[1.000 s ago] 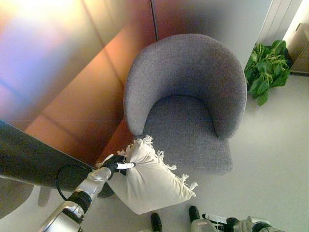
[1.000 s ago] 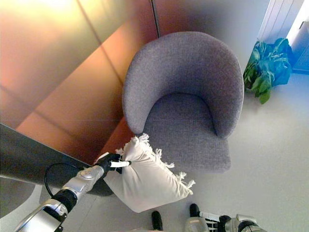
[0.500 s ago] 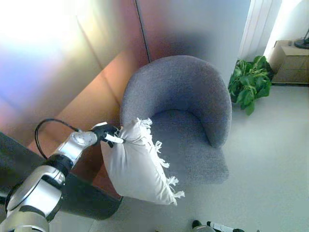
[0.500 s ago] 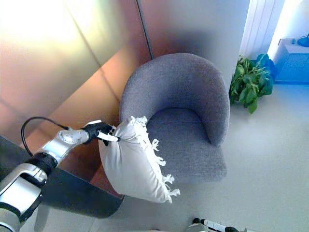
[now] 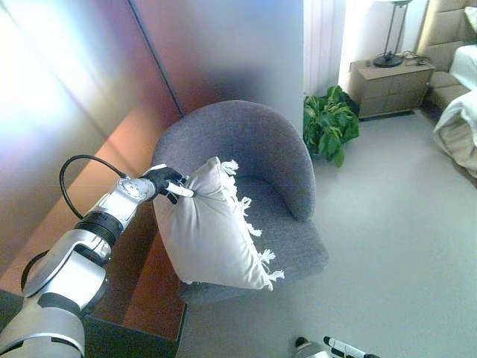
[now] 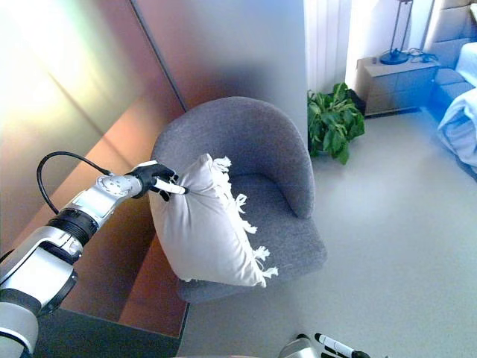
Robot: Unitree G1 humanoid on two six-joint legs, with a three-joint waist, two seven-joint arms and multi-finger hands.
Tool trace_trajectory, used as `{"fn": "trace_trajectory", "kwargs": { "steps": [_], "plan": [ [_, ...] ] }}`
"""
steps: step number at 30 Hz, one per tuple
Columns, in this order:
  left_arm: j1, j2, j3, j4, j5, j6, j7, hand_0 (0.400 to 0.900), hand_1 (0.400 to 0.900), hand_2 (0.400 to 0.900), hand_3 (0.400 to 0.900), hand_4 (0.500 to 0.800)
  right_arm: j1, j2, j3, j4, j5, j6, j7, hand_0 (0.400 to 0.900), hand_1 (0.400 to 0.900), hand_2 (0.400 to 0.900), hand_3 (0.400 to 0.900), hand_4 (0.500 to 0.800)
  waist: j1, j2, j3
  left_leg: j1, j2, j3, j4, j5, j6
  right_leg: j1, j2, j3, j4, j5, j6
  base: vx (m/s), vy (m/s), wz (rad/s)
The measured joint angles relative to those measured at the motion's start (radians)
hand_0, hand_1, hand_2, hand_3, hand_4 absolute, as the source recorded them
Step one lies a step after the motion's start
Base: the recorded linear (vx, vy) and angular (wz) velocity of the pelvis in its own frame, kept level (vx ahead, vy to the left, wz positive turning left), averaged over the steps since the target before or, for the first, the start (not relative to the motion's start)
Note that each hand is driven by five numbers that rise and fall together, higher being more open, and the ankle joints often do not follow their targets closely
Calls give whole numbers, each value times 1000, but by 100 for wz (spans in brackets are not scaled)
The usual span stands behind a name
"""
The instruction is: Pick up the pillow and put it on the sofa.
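Pillow (image 5: pixel 212 227) is hanging over the grey sofa's (image 5: pixel 253 145) left front edge — left hand (image 5: pixel 165 181) fingers pinching its upper corner; released here, it is likely sliding off toward the floor.

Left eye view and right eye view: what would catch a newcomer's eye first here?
First, the white fringed pillow, hanging in the air over the left side of the grey armchair, gripped at its upper edge by the left hand. The armchair stands against a brown panelled wall, its seat partly hidden by the pillow. To the armchair's right, a green potted plant stands on the floor, with a bedside cabinet beyond it.
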Motion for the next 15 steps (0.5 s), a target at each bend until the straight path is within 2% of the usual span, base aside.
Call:
{"fn": "trace_trajectory", "kwargs": {
  "steps": [5, 6, 7, 11, 15],
  "plan": [
    [-19, -36, 0, 33, -6, 20, 10, 400, 400, 400, 400, 500, 9, -7, -4, -1, 24, 0, -11, 900, 900, 900, 900, 800, -16, 13, -9, 4, 0, 23, 0, -8, -2, -9, 0, 14, 1, 3, 4, 71, -72, -15],
    [-19, -38, 0, 38, -6, 26, 12, 461, 461, 461, 461, 536, 9, -7, -4, -1, 27, 0, -11, 900, 900, 900, 900, 800, -24, 14, -10, 4, 0, 25, 0, -9, -2, -10, 1, 17, 0, 3, 4, 57, -47, -9],
    [-19, -42, 0, 41, -7, 32, 19, 900, 900, 900, 900, 800, 11, -6, -11, 0, 31, 0, -11, 900, 900, 900, 900, 800, -26, 14, -10, 5, 1, 31, 0, -11, -3, -13, 2, 23, 1, 3, 4, 51, -37, -8],
    [-25, -69, 0, 66, -36, 34, 55, 900, 900, 900, 900, 800, 29, -2, -19, 5, 29, 6, -10, 900, 900, 900, 900, 800, -25, 16, -11, 4, 0, 41, 0, -13, -2, -20, 8, 32, 5, 3, 4, 34, -28, -7],
    [-27, -72, 8, 68, -45, 41, 66, 900, 900, 900, 900, 800, 66, 18, -22, 23, 23, 8, -9, 900, 900, 900, 900, 800, -23, 16, -12, 4, 0, 46, 0, -14, -1, -23, 9, 37, 7, 3, 4, 0, 0, 0]
  ]
}}
